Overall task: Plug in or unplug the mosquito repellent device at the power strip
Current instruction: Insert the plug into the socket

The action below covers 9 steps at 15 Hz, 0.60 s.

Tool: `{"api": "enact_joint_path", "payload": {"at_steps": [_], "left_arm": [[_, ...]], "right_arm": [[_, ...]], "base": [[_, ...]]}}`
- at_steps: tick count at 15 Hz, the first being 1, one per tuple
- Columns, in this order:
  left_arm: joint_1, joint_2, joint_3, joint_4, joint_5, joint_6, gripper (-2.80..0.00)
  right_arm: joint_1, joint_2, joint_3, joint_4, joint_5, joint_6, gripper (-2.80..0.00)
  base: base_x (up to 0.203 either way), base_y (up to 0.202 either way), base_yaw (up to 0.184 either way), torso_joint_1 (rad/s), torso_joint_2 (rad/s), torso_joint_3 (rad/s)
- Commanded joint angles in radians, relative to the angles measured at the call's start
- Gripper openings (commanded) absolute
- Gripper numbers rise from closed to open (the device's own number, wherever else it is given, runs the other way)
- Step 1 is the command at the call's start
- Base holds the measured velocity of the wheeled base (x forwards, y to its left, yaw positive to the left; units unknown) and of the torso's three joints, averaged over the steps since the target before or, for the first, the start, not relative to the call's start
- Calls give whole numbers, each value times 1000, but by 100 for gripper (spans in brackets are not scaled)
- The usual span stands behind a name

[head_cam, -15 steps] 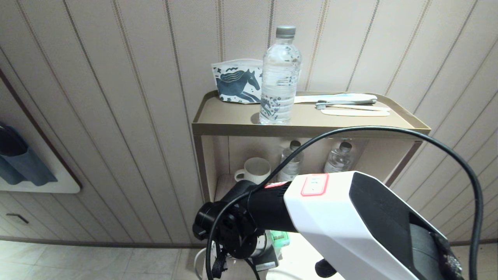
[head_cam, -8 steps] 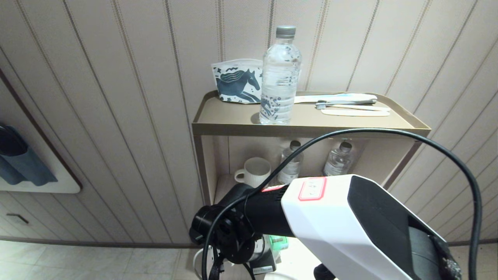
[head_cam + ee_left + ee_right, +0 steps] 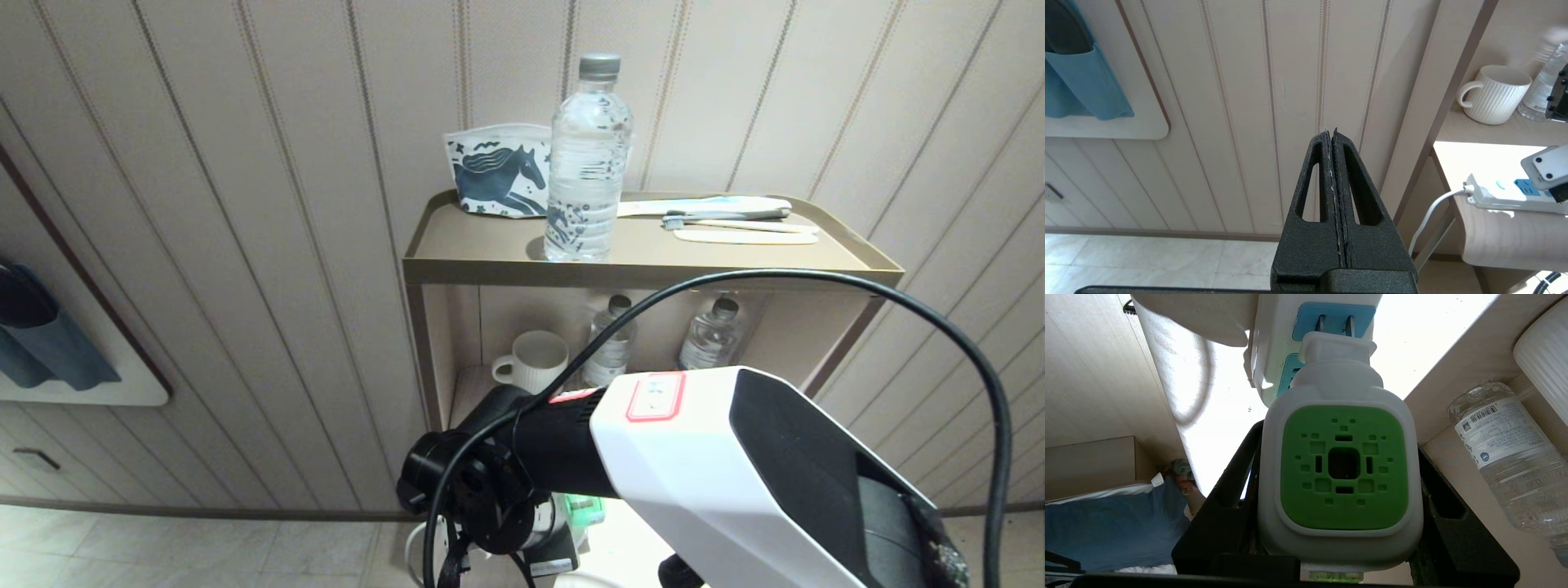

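Right arm (image 3: pixel 735 474): white shell, black panel, red-outlined label, looping black cable (image 3: pixel 939 327). Left tool (image 3: pixel 1334 139): matte black textured fingers, triangular cutouts.

I'm seeing a home or hotel-type room: striped panelled wall (image 3: pixel 245 204), small beige shelf unit (image 3: pixel 653 265) holding a water bottle (image 3: pixel 588 155), toothbrush (image 3: pixel 735 222), horse-print pouch (image 3: pixel 494 171), mug (image 3: pixel 532 359); tiled floor (image 3: pixel 163 547).

Tan shelf unit (image 3: pixel 653 273): bottle (image 3: pixel 588 163), horse-print pouch (image 3: pixel 496 173), toothbrush (image 3: pixel 735 222) on top.
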Motion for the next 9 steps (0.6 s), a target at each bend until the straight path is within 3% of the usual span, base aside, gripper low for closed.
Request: {"api": "enact_joint_path", "payload": {"at_steps": [1,9], "left_arm": [[1,0,0,-1,1,0,-280],[1,0,0,-1,0,0,-280]], "right_arm": [[-1,-2,0,5,-2,-5,-280],[1,-2,0,3,0,-9,-280]], "base": [[0,0,0,0,0,0],[0,0,0,0,0,0]]}}
